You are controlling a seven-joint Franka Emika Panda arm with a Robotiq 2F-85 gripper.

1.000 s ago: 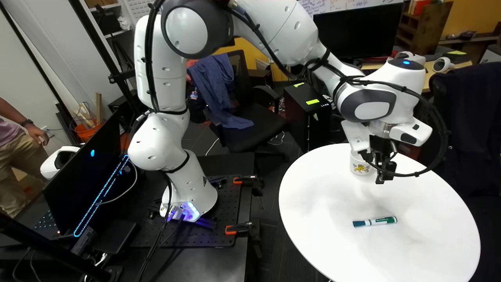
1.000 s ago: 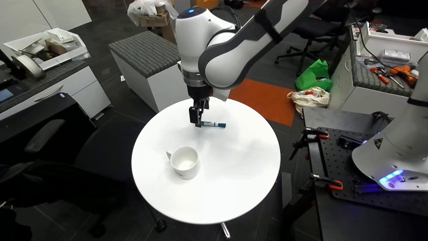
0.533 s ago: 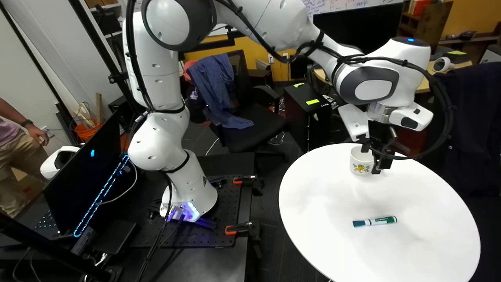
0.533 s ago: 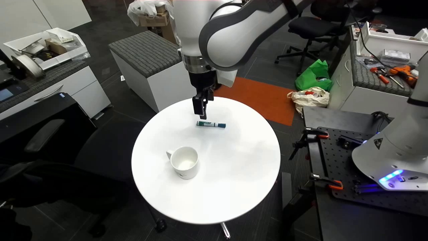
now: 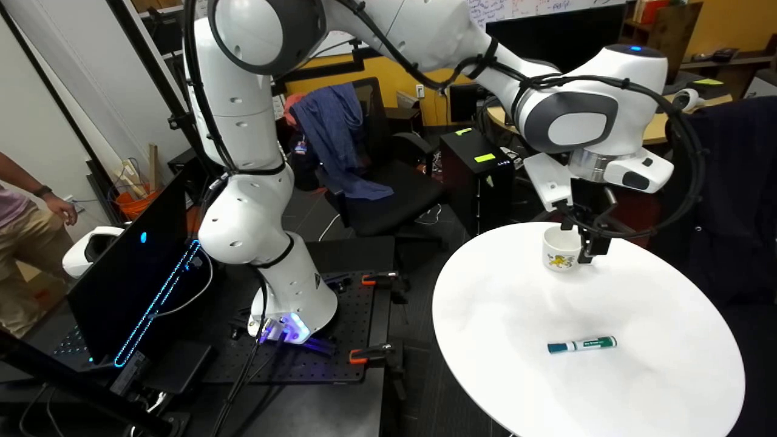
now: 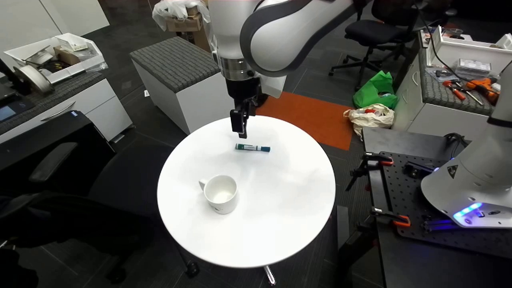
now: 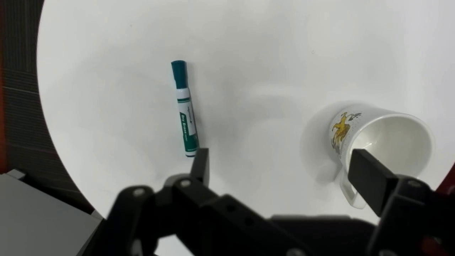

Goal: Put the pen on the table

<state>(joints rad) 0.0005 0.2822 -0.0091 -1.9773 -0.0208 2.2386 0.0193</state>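
Observation:
The pen is a marker with a dark teal cap and a white and green body. It lies flat on the round white table (image 5: 498,315), in both exterior views (image 5: 581,345) (image 6: 253,148) and in the wrist view (image 7: 186,117). My gripper is open and empty above the table, with its fingers wide apart in the wrist view (image 7: 280,161). It also shows in both exterior views (image 5: 586,243) (image 6: 243,122). It is raised clear of the pen. In the wrist view one fingertip appears close beside the pen's lower end.
A white patterned cup (image 6: 221,194) stands upright on the table, also in the wrist view (image 7: 398,138), where the other finger overlaps its rim and handle. Dark chairs (image 6: 120,180) stand beside the table. A grey-topped cabinet (image 6: 176,64) is behind it.
My gripper has risen away from the table, mostly in the first half second, then a little more. The pen and the cup have stayed in place.

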